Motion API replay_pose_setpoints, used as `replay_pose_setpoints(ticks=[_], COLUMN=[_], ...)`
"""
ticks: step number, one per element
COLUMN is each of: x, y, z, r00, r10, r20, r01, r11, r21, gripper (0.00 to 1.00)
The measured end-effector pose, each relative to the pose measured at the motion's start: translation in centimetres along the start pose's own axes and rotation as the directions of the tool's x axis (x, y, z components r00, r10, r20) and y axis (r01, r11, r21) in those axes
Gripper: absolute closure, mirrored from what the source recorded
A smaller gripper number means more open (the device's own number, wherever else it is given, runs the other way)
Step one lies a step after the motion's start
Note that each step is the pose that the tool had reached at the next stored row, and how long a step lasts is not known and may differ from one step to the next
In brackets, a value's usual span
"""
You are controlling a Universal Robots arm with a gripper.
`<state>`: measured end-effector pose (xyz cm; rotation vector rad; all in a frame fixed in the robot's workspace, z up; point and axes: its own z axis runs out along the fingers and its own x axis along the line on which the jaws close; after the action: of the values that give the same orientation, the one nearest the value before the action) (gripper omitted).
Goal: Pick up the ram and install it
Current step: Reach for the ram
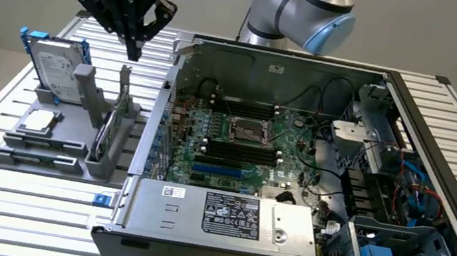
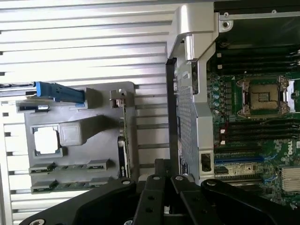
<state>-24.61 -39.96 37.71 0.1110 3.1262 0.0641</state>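
Observation:
My gripper (image 1: 134,54) hangs high above the table's back left, fingers shut to a point and holding nothing. In the wrist view the gripper (image 2: 164,178) is over the gap between the grey holder (image 2: 101,124) and the computer case. The ram (image 2: 70,167) seems to be the thin dark-green strip standing on edge in one of the holder's two long slots; in the exterior view that slot (image 1: 40,142) is at the holder's front, well below and apart from the gripper. Black ram slots (image 1: 240,151) flank the processor socket (image 1: 248,131) on the motherboard.
The holder (image 1: 81,90) also carries an upright hard drive (image 1: 53,70) with blue rails, a square silver processor chip (image 1: 39,120) and a larger green card (image 1: 115,119) with a metal bracket. The open case (image 1: 153,124) has tall side walls, cables and a power supply (image 1: 234,215).

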Motion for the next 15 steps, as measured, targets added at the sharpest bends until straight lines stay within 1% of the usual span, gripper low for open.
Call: replay_pose_setpoints(ticks=[8, 15], x=[3.6, 6.8], y=[-0.48, -1.01], z=[0.78, 1.48], r00=[1.0000, 1.0000], r10=[0.000, 0.000], r20=[-0.0048, -0.0082], r01=[0.000, 0.000], r11=[1.0000, 1.0000], r21=[0.0038, 0.0053], gripper=[0.89, 0.89])
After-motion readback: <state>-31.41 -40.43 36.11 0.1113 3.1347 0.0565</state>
